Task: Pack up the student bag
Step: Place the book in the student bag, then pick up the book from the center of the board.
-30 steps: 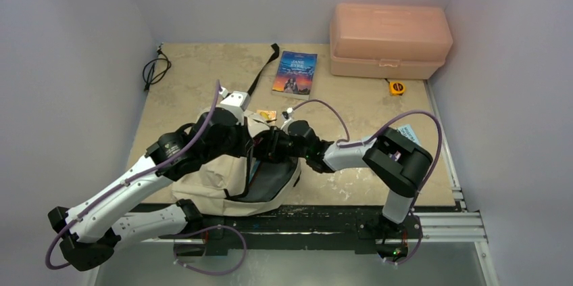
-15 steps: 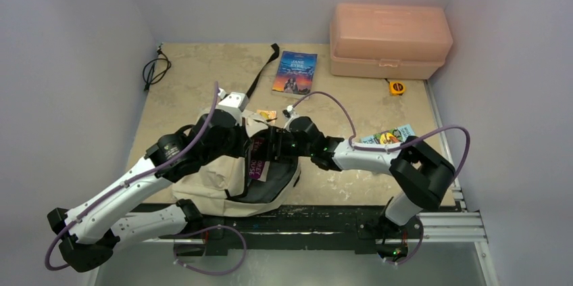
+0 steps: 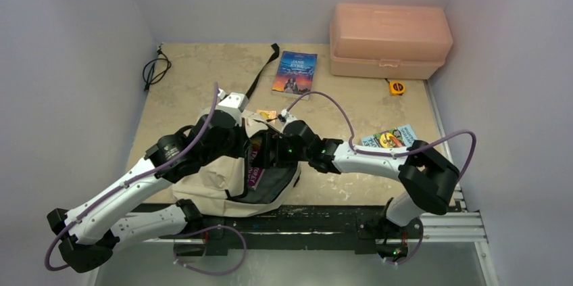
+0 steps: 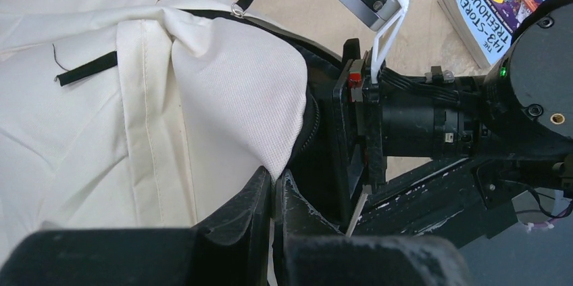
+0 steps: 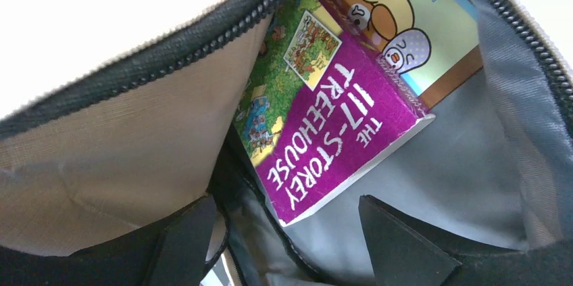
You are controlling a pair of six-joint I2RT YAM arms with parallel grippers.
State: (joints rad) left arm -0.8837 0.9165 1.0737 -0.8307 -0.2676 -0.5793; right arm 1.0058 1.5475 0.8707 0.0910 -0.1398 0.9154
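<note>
Near-left on the table [image 3: 203,76], the left gripper [image 4: 276,186] pinches the bag [image 3: 206,181] open; the right gripper [image 5: 287,217], spread, hangs over a purple book [image 5: 324,144] inside. Pulling out, it could snag the zipper [image 5: 203,42].

- The student bag [image 3: 206,183] is a soft cream fabric backpack with black zipper lines. It lies slumped, low and left of centre in the top view.
- Its main zipper is undone, and the mouth gapes over grey lining.
- A purple book [image 5: 324,144] lies tilted inside.
</note>
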